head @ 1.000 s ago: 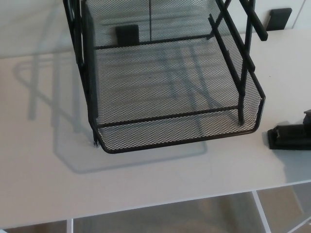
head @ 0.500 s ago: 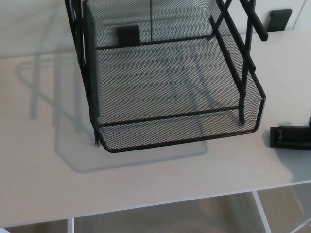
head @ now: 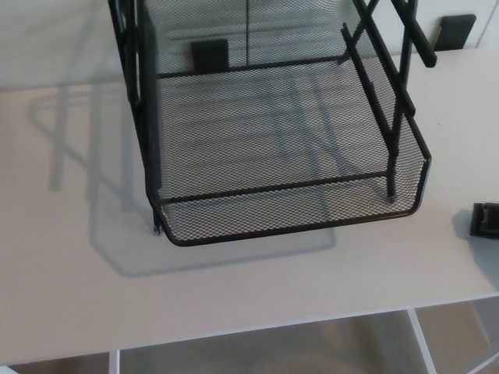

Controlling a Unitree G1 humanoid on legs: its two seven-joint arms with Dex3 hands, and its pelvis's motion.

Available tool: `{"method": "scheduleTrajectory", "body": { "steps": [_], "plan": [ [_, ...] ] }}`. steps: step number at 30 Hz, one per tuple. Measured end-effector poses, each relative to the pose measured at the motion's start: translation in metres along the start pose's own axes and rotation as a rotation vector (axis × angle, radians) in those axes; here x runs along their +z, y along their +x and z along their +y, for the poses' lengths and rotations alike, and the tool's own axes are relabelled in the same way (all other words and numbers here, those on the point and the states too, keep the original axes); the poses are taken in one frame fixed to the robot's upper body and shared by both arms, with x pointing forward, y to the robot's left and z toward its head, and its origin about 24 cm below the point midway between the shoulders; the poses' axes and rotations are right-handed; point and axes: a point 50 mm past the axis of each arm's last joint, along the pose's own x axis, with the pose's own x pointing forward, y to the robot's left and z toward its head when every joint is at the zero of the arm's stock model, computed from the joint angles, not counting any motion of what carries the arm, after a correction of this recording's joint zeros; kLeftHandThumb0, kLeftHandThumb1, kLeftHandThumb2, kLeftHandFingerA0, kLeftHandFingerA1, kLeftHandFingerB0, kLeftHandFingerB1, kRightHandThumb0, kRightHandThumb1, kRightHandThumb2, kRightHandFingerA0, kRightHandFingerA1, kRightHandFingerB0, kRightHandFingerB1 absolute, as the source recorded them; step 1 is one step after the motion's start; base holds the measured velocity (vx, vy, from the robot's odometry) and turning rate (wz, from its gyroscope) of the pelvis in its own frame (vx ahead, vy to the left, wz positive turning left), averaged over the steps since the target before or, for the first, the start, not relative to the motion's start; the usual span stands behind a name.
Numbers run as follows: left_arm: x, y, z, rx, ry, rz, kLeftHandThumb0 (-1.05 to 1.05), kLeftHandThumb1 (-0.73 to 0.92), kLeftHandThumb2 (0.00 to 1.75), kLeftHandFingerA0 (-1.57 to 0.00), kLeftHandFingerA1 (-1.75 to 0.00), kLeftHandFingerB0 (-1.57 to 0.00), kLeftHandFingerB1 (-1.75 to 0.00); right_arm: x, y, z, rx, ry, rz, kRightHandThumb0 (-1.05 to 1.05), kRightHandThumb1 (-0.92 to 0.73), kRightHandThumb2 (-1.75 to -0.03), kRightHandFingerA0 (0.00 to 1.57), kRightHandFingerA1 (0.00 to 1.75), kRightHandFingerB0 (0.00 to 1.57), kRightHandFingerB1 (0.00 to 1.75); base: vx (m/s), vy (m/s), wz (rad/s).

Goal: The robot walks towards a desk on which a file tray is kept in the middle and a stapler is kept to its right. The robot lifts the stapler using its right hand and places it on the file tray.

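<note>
- Step in hand: I judge this to be the pick-up, after the reach. The stapler (head: 486, 220) has been moved from its place on the desk (head: 70, 280) and is being lifted.
- Hands: neither the left hand nor the right hand is in view, so I cannot report whether either is open, closed or holding anything.
- File tray (head: 288, 204): black mesh, in the middle of the desk, its low front wall nearest me. The mesh floor is bare. Dark uprights and a slanted bar rise along its right side.
- Stapler, position: at the right edge of the picture, right of the tray's near right corner and apart from it, with bare desk between the two.
- Stapler, orientation: only one blunt dark end shows, and it faces left toward the tray. I judge the long axis to run left to right, out of the picture, but most of the body is cut off and I cannot confirm this.
- Next move calls for: lifting the stapler higher with the right hand and carrying it toward the tray.
- After that: keeping it high enough to clear the tray's right wall and uprights before setting down on the mesh.
</note>
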Motion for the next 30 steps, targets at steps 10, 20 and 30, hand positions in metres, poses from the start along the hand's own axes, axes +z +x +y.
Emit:
{"method": "scheduleTrajectory", "body": {
  "steps": [10, 20, 30],
  "plan": [
    [-0.002, -0.001, 0.003, 0.004, 0.009, 0.008, -1.05, 0.71, 1.48, -0.64, -1.34, -0.2, -0.86, 0.003, -0.013, -0.031, -0.104, 0.11, -0.066, -0.19, -0.64, -0.87, 0.83, 1.71, 0.72, 1.5, 0.0, 0.0, 0.0],
    [-0.007, -0.003, 0.006, 0.009, 0.017, 0.022, -1.05, 0.71, 1.48, -0.49, -1.24, -0.2, -0.85, 0.004, -0.03, -0.069, -0.211, 0.215, -0.112, -0.14, -0.59, -0.94, 0.82, 1.7, 0.73, 1.52, 0.0, 0.0, 0.0],
    [-0.012, -0.005, 0.01, 0.02, 0.014, 0.036, -1.05, 0.71, 1.48, -0.5, -1.25, -0.2, -0.86, 0.004, -0.035, -0.133, -0.38, 0.272, -0.149, -0.19, -0.6, -0.84, 0.96, 1.64, 0.86, 1.15, 0.0, 0.0, 0.0]
  ]
}}
